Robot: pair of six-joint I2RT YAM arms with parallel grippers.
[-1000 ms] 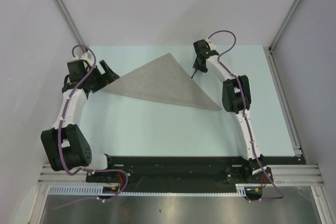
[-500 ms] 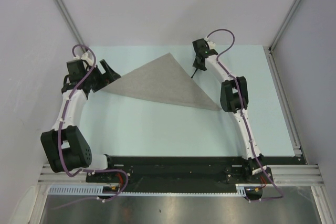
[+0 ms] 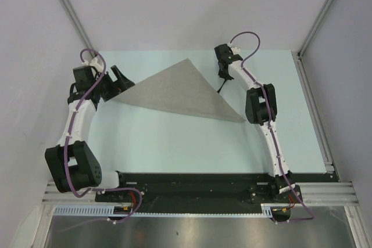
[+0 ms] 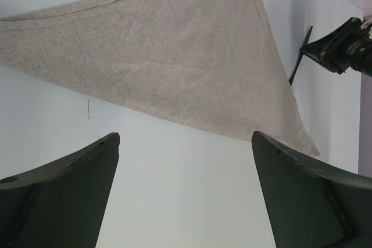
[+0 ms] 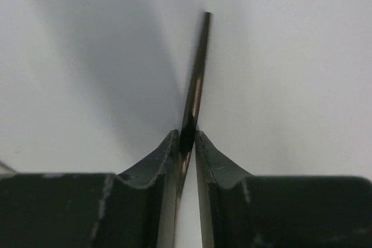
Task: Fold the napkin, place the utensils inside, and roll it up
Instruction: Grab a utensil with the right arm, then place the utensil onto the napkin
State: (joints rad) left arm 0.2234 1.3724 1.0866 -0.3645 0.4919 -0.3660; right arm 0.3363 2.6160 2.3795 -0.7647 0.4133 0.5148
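Note:
The napkin point(image 3: 180, 94) lies flat on the table, folded into a grey-beige triangle with its apex toward the back; it fills the upper part of the left wrist view point(image 4: 174, 56). A thin black utensil point(image 3: 221, 85) sits just off the napkin's right edge. My right gripper point(image 3: 223, 76) is shut on it, and in the right wrist view the stick point(image 5: 197, 74) juts out from between the closed fingertips of that gripper point(image 5: 186, 137). My left gripper point(image 3: 119, 77) stands open at the napkin's left corner, nothing between its fingers point(image 4: 185, 136).
The pale blue table point(image 3: 174, 143) is walled by white panels at the back and on both sides. A metal rail point(image 3: 314, 108) runs along the right edge. The black base bar point(image 3: 197, 179) of the arms crosses the near edge.
The right gripper's fingers have closed on the utensil. The stick has shifted slightly right and toward the front. The left arm and the napkin have not moved.

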